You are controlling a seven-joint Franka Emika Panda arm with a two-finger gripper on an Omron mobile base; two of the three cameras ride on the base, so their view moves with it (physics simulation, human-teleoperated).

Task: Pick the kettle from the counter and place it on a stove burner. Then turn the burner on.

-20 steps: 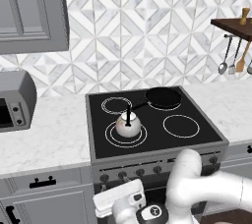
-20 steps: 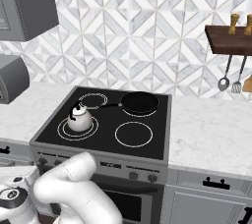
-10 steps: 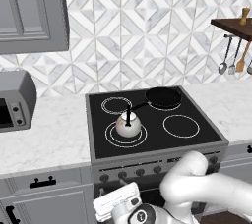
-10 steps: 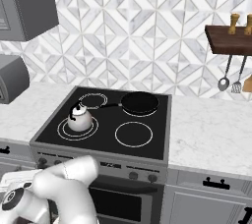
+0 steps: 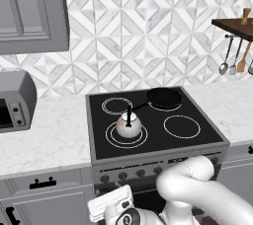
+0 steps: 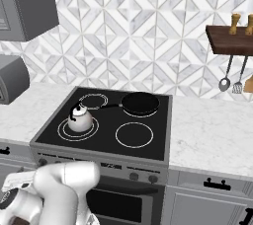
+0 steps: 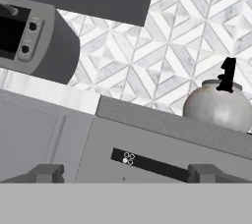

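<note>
The small silvery kettle point(image 5: 128, 126) point(image 6: 80, 119) stands upright on the stove burner point(image 5: 111, 139) point(image 6: 65, 131), the large double ring at the cooktop's front left. My gripper point(image 5: 112, 206) point(image 6: 14, 193) hangs low in front of the stove, below the white marble counter point(image 5: 54, 130) point(image 6: 207, 130). In the hand view the gripper point(image 7: 127, 174) is open, its fingertips point(image 7: 47, 173) wide apart with nothing between them. It faces the stove's grey front panel, and the kettle point(image 7: 219, 106) rises above the panel at the upper right.
A black frying pan point(image 5: 164, 98) point(image 6: 141, 103) lies on the back right burner. A row of knobs point(image 5: 122, 175) point(image 6: 133, 175) runs along the stove front. A grey toaster oven point(image 5: 15, 101) point(image 7: 29, 39) stands on the counter at left. A shelf with hanging utensils point(image 5: 236, 46) is at right.
The arm's elbow has sunk slightly in front of the stove and the hand has shifted a little to the left, low down. The kettle and the pan have not moved.
</note>
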